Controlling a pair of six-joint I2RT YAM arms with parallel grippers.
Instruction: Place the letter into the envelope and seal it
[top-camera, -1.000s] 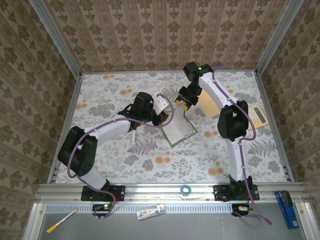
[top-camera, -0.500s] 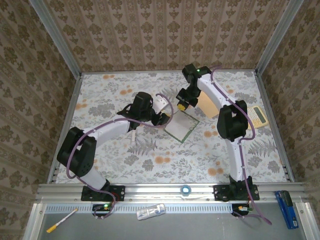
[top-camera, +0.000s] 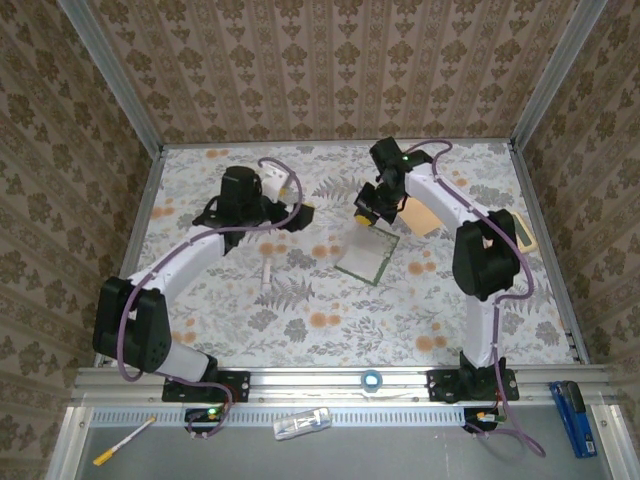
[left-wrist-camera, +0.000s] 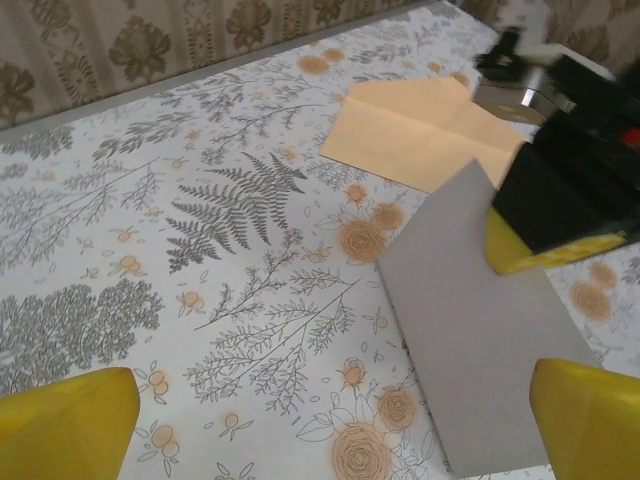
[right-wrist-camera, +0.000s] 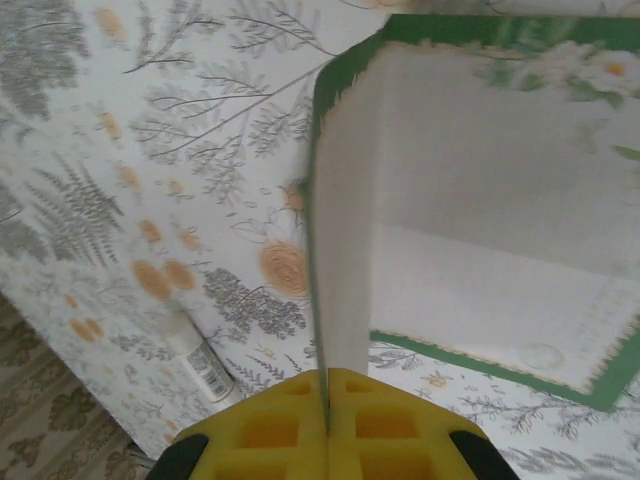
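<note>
Small white tube (top-camera: 267, 272) on floral tablecloth (top-camera: 330, 322)

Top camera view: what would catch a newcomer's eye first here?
The whitish green-bordered paper letter stands out mid-table, one edge pinched in the shut right gripper and lifted off the floral tablecloth. Just behind it lies the plain tan paper envelope, partly under the right arm. The left gripper hangs wide open to the letter's left, holding nothing.

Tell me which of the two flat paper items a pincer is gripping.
The letter, the whitish sheet with the green border: the right pincer pinches its edge. The tan envelope lies flat, not gripped.
</note>
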